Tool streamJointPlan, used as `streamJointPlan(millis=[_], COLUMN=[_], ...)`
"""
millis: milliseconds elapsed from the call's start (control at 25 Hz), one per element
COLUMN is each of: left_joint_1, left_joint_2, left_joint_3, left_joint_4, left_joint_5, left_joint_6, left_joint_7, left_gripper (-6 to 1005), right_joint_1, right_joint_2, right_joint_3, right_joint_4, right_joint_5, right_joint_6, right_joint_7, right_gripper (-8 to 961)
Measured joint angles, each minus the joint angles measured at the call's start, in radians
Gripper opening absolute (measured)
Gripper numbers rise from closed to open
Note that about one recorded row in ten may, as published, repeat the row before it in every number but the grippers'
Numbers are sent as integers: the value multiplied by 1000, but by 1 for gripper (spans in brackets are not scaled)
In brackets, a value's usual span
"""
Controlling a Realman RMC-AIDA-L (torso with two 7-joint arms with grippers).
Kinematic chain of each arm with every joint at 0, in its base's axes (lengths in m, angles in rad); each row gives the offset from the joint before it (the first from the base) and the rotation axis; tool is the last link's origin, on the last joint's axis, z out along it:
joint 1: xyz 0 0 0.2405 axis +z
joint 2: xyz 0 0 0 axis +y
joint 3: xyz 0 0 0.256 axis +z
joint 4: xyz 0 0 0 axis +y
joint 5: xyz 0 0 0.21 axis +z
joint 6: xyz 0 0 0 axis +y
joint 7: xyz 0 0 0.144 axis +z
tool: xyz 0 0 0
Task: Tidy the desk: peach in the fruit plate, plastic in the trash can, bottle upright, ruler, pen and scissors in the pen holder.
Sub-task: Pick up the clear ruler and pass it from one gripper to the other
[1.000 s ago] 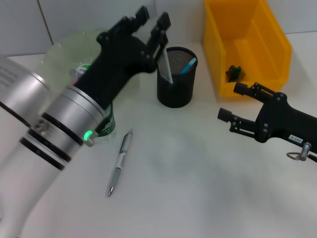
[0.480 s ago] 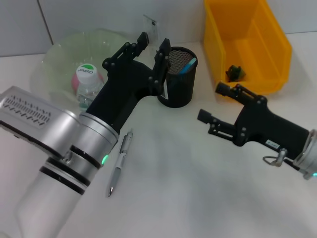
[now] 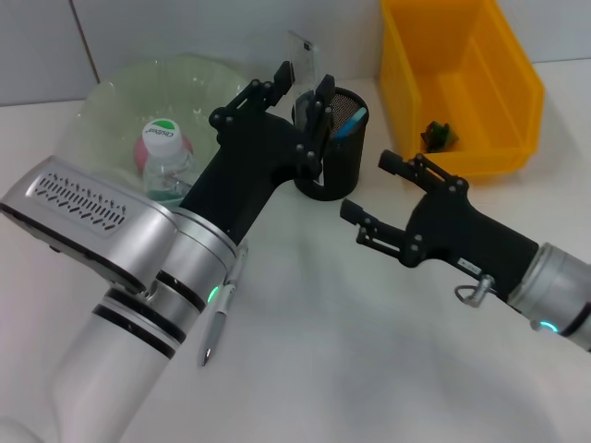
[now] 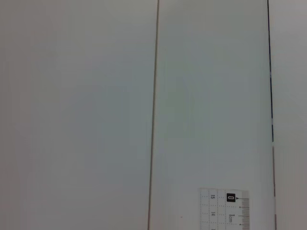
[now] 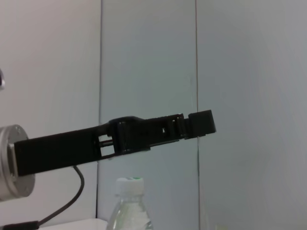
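My left gripper (image 3: 302,85) is at the near-left rim of the black mesh pen holder (image 3: 334,152). It is shut on a clear ruler (image 3: 302,51) that stands upright between the fingers; the ruler's lower end is hidden. The ruler's marked end shows in the left wrist view (image 4: 224,208). My right gripper (image 3: 369,187) is open and empty just right of the holder. A silver pen (image 3: 211,340) lies on the desk, partly under my left arm. A bottle (image 3: 164,157) with a green-and-white cap stands upright; it also shows in the right wrist view (image 5: 127,206). A pink peach shows behind the bottle; no scissors show.
A clear fruit plate (image 3: 120,92) is at the back left, behind the bottle. A yellow bin (image 3: 462,83) at the back right holds a small dark green thing (image 3: 436,136). A blue item (image 3: 351,121) sticks out of the holder.
My left arm has shifted right and lower, and the ruler now stands upright by the holder's rim. My right arm has moved left, close to the holder.
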Motion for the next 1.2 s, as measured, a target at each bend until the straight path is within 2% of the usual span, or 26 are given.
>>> streamJointPlan(millis=[560,1000,1200], left_joint_1=[-46,-55,-56], left_joint_2=[0,0,0], left_joint_3=[26,26,26], left_joint_4=[-30,-39,-40], left_joint_5=[-41,-69,-69], left_joint_6=[0,1,1], left_joint_7=[2,2,2], left_gripper=[402,404,406], right_joint_1=[94,105,106], right_joint_2=[0,2,2], right_joint_3=[122,253,259], right_joint_4=[182,315,334], right_joint_5=[1,-6,-9], right_joint_6=[117,176,184], right_joint_7=[-236,-423,-435], right_gripper=[818,778,760])
